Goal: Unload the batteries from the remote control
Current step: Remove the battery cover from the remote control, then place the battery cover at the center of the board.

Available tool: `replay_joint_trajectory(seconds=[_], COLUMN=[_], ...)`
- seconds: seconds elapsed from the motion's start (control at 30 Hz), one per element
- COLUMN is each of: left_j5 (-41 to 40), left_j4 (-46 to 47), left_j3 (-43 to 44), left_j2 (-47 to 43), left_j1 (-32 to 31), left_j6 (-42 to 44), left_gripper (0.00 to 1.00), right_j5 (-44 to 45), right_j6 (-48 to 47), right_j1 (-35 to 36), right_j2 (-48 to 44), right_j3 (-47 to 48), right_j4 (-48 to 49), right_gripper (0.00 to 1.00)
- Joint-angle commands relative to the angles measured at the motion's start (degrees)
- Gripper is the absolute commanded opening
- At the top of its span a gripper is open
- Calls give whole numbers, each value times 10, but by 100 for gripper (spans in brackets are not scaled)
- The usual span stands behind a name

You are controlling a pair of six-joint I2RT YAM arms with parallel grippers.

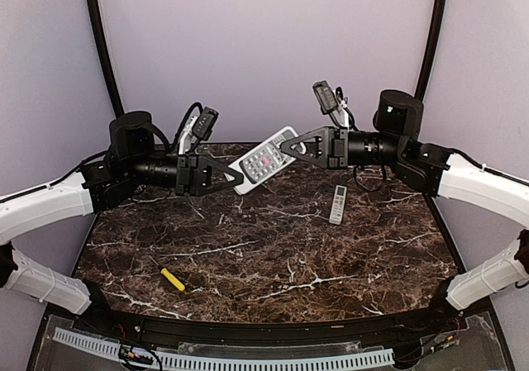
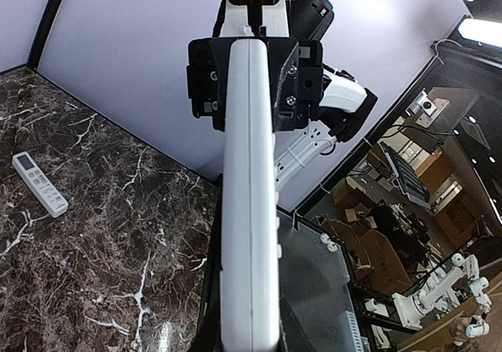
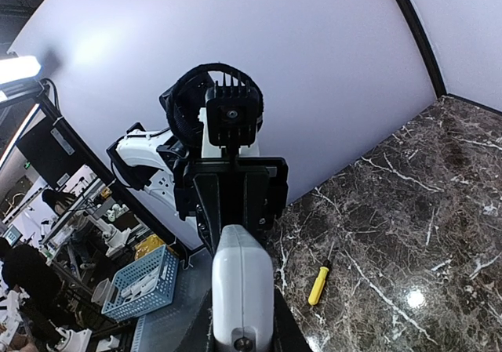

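Remote [image 1: 270,156] clamped btwn L tool [image 1: 235,178], R tool [image 1: 285,149]; button print [image 1: 259,167] unreadable.

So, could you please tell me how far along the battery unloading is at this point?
Nothing looks done yet: no batteries show on the table in any view. In hand: the white remote is held above the table, the left tool clamped on one end and the right tool on the other. Left: opening it and taking the cells out. A smaller remote and the yellow screwdriver lie untouched.
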Motion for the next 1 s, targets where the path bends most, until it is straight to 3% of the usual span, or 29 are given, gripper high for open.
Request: replay_joint_trajectory(seconds=[0.0, 0.33, 0.73, 0.97], left_j5=[9, 21, 10, -1], left_j4=[0, 23, 20, 22], left_j3=[4, -2, -19, -21], left_j2=[-7, -4, -17, -18], left_j1=[2, 3, 8, 9], left_j6=[1, -21, -26, -28], left_gripper=[16, 30, 25, 10], right_j5=[26, 32, 34, 28], right_j6=[20, 30, 45, 53], right_j1=[-19, -26, -45, -46], right_j2=[-11, -11, -33, -33], right_j3=[-9, -20, -44, -48], right_j4=[26, 36, 47, 63], right_gripper=[0, 0, 0, 0])
